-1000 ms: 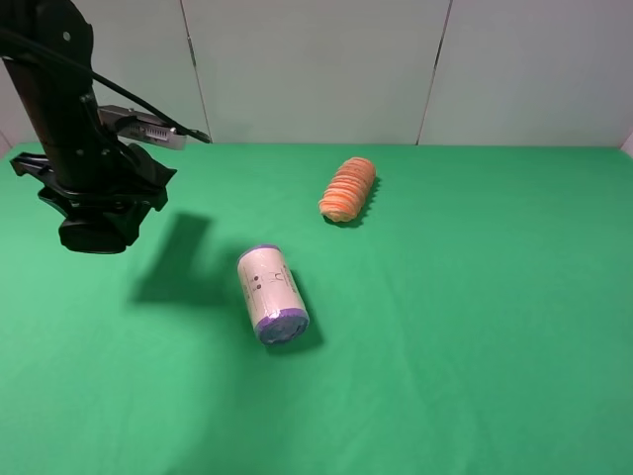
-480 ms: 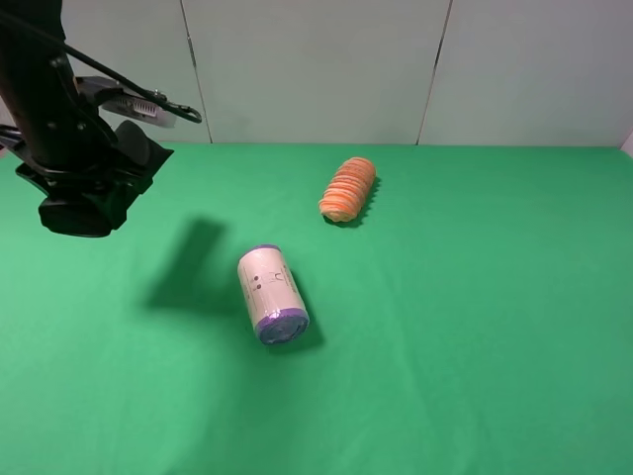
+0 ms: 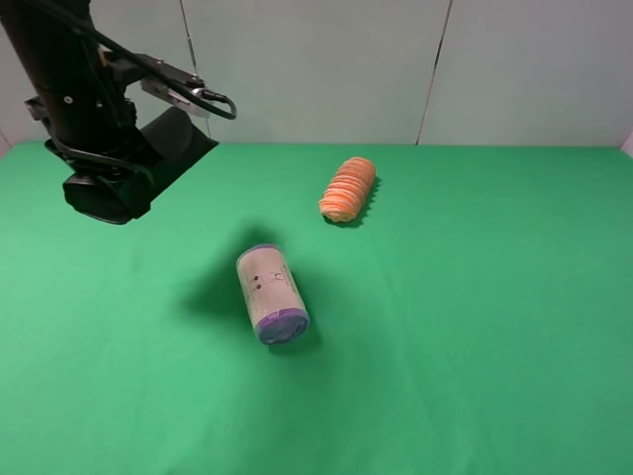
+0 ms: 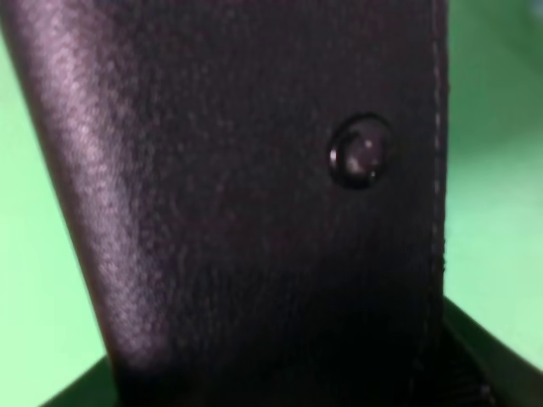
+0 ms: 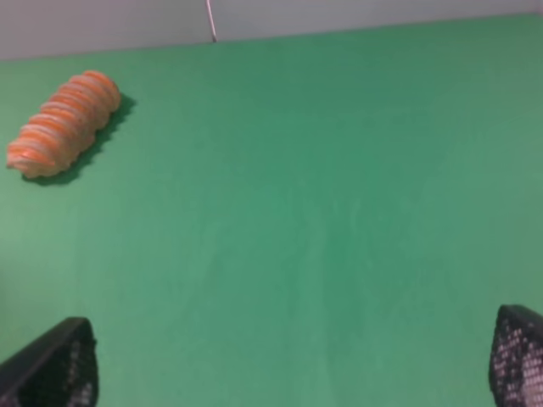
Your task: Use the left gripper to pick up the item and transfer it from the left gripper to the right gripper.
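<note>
Worktop (image 3: 445,327) is a green cloth, and the item (image 4: 237,212), a black soft case, is not on it. The case is held aloft at the far left, well above the cloth, in the left hand (image 3: 124,168). Step in hand, on this evidence: the pickup is complete and the handover is not yet begun. In the left wrist view the case fills nearly the whole frame and its snap stud (image 4: 361,161) faces the lens. Dark finger parts show only at the lower corners, so the hand is judged clamped on the case, though the contact line is hidden. White roll with purple ends (image 3: 271,294) lies near the middle of the cloth, and the ribbed orange object (image 3: 348,188) lies farther back. Neither touches the other or either arm. Right hand (image 5: 288,363) is absent from the high view. Its own camera shows both fingertips spread wide over bare cloth, holding nothing. Next move calls for presenting a free end of the case toward the centre. The right hand should close on it before the left lets go.
</note>
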`<state>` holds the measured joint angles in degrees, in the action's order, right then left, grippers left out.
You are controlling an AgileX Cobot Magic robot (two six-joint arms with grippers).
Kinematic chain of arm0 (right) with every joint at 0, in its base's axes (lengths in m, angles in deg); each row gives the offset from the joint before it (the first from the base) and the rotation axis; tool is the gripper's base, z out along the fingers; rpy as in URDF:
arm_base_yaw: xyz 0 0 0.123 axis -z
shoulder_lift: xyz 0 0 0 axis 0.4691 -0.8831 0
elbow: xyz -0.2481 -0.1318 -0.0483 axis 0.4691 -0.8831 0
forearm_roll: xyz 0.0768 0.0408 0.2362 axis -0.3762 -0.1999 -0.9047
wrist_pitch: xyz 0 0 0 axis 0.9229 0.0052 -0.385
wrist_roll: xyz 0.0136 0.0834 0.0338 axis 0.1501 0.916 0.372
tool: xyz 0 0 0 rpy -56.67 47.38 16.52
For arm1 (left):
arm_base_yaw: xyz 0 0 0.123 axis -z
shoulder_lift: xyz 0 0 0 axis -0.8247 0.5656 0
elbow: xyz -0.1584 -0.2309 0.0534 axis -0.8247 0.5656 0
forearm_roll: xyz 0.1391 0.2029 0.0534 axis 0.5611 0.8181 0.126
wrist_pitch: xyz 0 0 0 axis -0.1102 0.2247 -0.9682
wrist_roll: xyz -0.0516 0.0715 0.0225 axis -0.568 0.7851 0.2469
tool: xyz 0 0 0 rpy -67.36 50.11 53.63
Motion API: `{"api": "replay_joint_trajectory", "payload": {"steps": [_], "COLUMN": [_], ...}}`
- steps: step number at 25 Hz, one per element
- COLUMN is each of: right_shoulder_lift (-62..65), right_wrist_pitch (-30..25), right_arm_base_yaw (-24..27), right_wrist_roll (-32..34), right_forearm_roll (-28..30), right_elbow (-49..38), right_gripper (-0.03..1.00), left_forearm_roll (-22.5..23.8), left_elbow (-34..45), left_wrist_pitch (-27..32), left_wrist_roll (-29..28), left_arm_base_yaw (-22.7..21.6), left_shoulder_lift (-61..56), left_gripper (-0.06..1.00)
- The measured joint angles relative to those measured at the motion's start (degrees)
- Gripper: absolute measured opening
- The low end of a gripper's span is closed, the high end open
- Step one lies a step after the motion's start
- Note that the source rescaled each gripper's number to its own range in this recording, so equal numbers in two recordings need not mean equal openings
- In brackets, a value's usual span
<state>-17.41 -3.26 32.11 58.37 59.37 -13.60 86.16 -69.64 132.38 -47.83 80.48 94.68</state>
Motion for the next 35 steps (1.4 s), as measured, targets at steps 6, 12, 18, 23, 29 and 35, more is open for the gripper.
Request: {"api": "replay_joint_trajectory", "payload": {"steps": [6,12,18,23,29,35], "right_shoulder_lift": [0.0,-0.5,-11.0,-19.0,-26.4,-34.8], "right_wrist_pitch": [0.0,-0.2,0.2,4.2,6.9,10.4], "right_arm_base_yaw": [0.0,0.0,0.0,0.0,-0.5,-6.3], "right_wrist_roll": [0.0,0.0,0.0,-1.3,-9.0,-16.4], "right_forearm_roll": [-0.2,-1.9,-5.5,-13.0,-24.2,-29.4], "right_elbow": [0.0,0.1,3.2,3.9,3.9,4.0], "right_gripper": [1.0,1.0,1.0,1.0,1.0,1.0], "left_forearm_roll": [-0.1,-1.3,-4.2,-5.3,-5.5,-8.8], "left_elbow": [-2.3,-4.3,-4.4,-4.4,-4.4,-4.4], "left_wrist_pitch": [0.6,1.1,1.4,0.5,-2.7,-6.1], "left_wrist_roll": [5.2,11.4,17.9,21.8,26.5,33.2], "left_arm_base_yaw": [5.2,10.1,14.7,18.0,20.7,22.3], "left_shoulder_lift": [0.0,0.0,0.0,0.0,0.0,0.0], "left_gripper": [0.05,0.05,0.05,0.05,0.05,0.05]}}
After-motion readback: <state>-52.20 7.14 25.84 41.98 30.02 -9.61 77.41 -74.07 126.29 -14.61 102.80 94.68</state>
